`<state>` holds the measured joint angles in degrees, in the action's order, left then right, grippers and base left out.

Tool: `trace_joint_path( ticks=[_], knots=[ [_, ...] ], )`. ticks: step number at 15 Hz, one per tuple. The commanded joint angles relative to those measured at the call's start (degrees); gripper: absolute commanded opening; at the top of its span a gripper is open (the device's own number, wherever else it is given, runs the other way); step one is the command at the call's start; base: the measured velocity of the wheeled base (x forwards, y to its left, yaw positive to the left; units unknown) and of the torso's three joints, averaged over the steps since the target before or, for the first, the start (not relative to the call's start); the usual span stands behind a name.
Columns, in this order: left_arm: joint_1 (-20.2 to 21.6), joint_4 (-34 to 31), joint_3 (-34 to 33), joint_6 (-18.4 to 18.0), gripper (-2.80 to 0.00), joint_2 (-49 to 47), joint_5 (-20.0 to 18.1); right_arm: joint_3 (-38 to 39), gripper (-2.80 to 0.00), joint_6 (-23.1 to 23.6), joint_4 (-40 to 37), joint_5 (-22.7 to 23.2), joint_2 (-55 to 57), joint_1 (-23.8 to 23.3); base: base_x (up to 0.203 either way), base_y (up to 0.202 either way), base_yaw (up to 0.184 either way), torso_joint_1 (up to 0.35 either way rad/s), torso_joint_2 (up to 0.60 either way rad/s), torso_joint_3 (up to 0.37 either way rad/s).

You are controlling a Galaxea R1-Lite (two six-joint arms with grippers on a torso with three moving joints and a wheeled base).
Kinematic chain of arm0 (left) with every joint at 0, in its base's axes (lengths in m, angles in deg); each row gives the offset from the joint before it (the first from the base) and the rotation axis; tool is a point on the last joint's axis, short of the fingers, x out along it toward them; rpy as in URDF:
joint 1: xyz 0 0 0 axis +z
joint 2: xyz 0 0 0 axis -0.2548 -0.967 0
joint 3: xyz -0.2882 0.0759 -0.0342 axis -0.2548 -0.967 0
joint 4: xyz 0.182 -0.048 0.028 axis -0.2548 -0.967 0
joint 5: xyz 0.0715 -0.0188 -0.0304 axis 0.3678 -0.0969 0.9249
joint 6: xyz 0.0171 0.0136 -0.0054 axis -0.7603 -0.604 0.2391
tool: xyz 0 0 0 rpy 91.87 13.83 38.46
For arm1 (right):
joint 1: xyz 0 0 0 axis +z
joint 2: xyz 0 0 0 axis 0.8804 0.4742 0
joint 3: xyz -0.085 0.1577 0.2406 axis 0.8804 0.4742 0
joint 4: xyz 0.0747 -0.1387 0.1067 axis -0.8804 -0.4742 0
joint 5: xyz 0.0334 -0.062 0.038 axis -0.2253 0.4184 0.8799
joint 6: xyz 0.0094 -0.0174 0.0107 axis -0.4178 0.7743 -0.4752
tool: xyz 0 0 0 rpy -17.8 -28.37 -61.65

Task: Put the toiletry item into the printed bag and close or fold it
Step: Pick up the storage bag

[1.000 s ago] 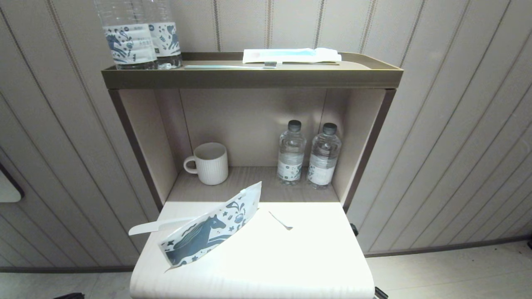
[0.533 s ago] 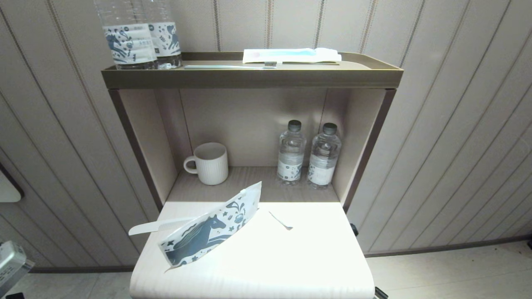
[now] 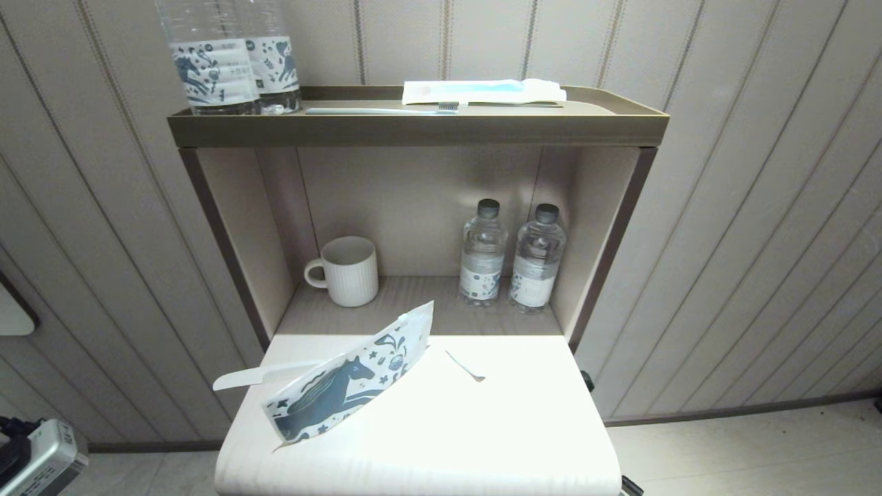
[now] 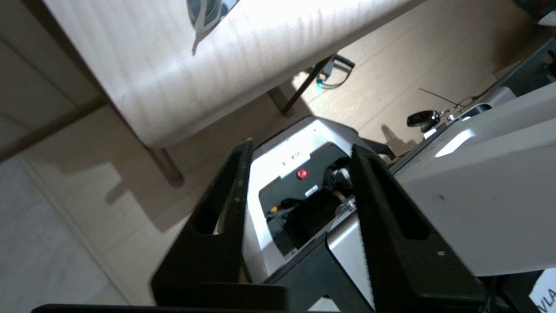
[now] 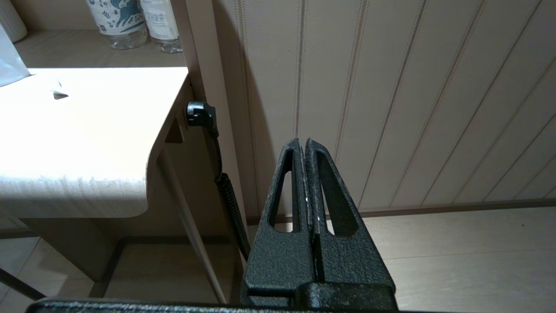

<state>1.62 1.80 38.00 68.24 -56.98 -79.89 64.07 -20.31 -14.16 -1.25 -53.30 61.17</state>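
Note:
The printed bag (image 3: 348,382) stands tilted on edge on the white table (image 3: 482,434), horse print facing me. The white comb's handle (image 3: 255,375) sticks out past the bag's left end; the rest is hidden by the bag, so I cannot tell whether it is inside or behind. My left gripper (image 4: 302,150) hangs open and empty out past the table's front left edge, over the robot base, with a corner of the bag (image 4: 208,11) far off. Only the left arm's body (image 3: 38,458) shows in the head view. My right gripper (image 5: 302,141) is shut on nothing, low beside the table's right side.
A small thin scrap (image 3: 468,368) lies mid-table. Behind is a shelf unit with a white mug (image 3: 344,270) and two small bottles (image 3: 510,258). Its top tray (image 3: 413,127) holds two large bottles (image 3: 220,62), a toothbrush (image 3: 386,110) and a packet (image 3: 482,91).
The left arm has come into the lower left corner of the head view and shifted a little to the right. Bag and comb have not moved.

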Motion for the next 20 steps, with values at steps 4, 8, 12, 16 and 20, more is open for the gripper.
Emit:
trace_joint_path(
  ticks=[4, 8, 12, 16, 20],
  knots=[
    [-0.2, 7.1, -2.1, -1.3, 0.0, -1.3, -0.7, 0.0, -2.8, 0.0, 0.0, 0.0, 0.0, 0.0, 0.0, 0.0, 0.0, 0.0, 0.0, 0.0],
    [-1.0, 16.3, -2.3, -6.5, 0.0, -11.9, -0.9, 0.0, -2.8, 0.0, 0.0, 0.0, 0.0, 0.0, 0.0, 0.0, 0.0, 0.0, 0.0, 0.0],
    [-4.1, 26.7, -2.0, -7.1, 0.0, -19.0, -1.1, 0.0, -2.8, 0.0, 0.0, 0.2, 0.0, 0.0, 0.0, 0.0, 0.0, 0.0, 0.0, 0.0],
    [-6.0, 31.9, -0.9, -7.2, 0.0, -25.9, -1.0, 0.0, -2.8, 0.0, 0.0, 0.0, 0.0, 0.0, 0.0, 0.0, 0.0, 0.0, 0.0, 0.0],
    [-6.5, 42.5, -1.1, -7.3, 0.0, -33.6, -1.2, 0.0, -2.8, 0.0, 0.0, 0.0, 0.0, 0.0, 0.0, 0.0, 0.0, 0.0, 0.0, 0.0]
  ],
)
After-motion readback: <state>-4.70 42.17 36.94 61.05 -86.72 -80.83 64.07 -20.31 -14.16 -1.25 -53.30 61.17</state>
